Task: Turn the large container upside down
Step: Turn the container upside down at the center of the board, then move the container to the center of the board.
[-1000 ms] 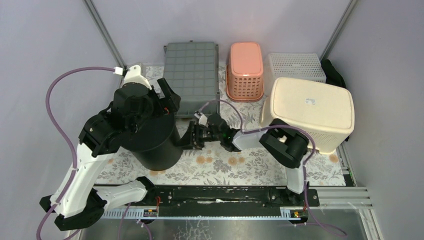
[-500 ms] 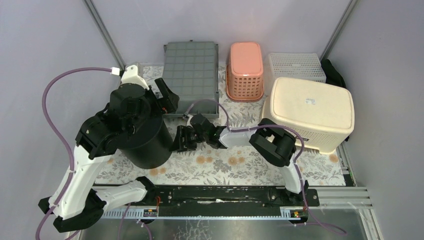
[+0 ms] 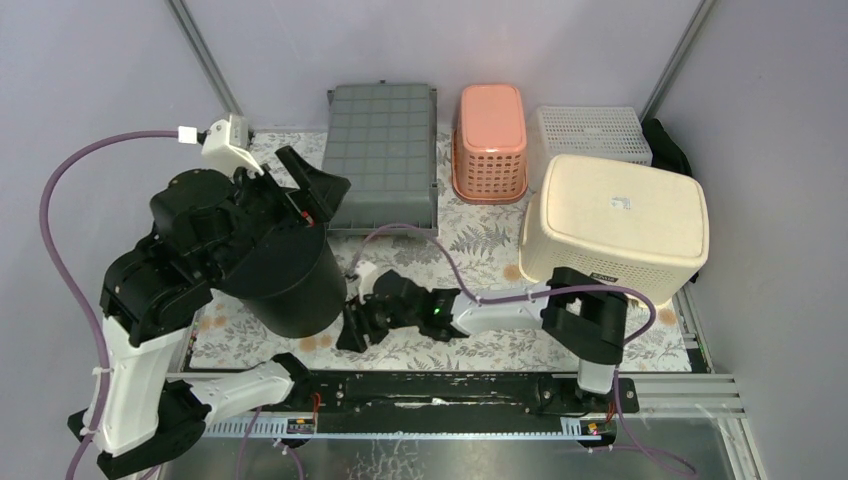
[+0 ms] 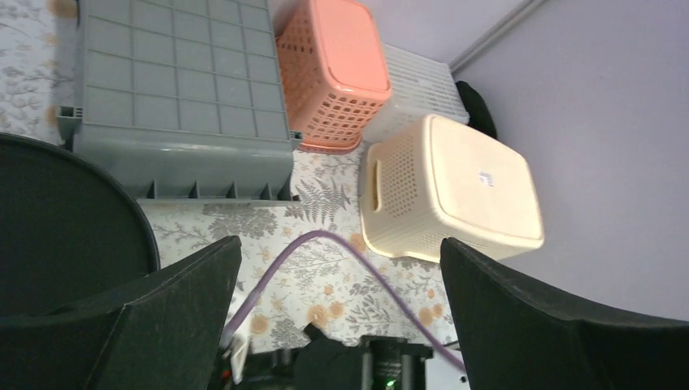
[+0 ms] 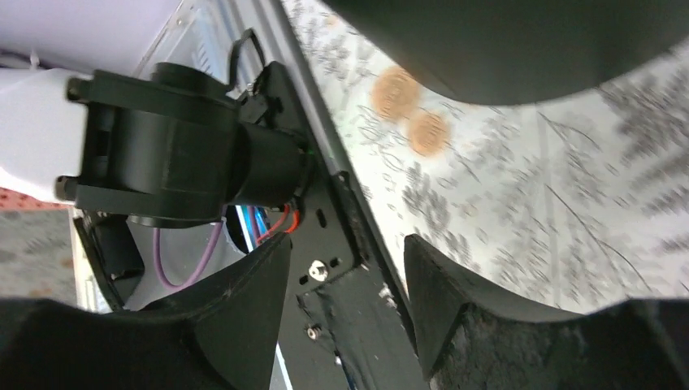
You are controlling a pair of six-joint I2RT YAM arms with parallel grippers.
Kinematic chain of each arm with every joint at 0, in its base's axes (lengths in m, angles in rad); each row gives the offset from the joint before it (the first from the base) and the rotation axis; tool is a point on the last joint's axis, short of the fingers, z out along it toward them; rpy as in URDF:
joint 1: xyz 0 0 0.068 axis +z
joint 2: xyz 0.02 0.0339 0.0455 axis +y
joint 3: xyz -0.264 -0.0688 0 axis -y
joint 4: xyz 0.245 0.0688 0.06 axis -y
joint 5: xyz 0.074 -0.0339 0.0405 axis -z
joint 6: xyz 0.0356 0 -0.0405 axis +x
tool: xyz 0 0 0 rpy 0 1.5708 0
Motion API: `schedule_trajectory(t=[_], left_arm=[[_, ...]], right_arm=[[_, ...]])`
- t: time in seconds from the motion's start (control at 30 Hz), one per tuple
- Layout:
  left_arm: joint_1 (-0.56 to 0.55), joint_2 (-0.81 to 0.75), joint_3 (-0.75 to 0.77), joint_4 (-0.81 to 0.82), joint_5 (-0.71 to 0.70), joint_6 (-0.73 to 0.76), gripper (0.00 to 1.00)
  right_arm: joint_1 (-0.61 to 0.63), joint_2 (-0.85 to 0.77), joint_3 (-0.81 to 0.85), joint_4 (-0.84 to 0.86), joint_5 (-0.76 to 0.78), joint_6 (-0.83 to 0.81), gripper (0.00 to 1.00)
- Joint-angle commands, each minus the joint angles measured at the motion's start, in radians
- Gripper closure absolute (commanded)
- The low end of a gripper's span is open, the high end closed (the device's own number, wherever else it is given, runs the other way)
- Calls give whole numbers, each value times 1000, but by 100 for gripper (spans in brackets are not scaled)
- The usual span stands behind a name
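The left tool (image 4: 339, 242) is released; we see it spread wide by the large container (image 3: 290, 285) on the left side of the tabletop (image 3: 480, 240). The right tool (image 3: 352, 326), released too, is near it.

The top view looks down from above and behind the arm bases toward the far wall, taking in the whole surface (image 3: 490, 240); the left wrist view sits high at the left, facing right and far between the tips of the left claw (image 4: 340, 244), and shares the grey crate (image 4: 183, 97), orange basket (image 4: 329, 69) and cream basket (image 4: 455, 195) with it; the right wrist view hangs very close over the surface, facing the near rail (image 5: 349, 268) and left arm base (image 5: 187, 154), both also seen from the top.
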Motion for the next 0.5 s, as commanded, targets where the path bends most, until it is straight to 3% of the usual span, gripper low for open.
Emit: schedule_trajectory(t=[0.0, 0.47], left_arm=[[-3, -18, 49, 32, 88, -7, 0], [-3, -33, 91, 1, 100, -21, 0]], right_arm=[[78, 54, 166, -6, 86, -146, 39], [26, 498, 856, -226, 95, -214, 35]])
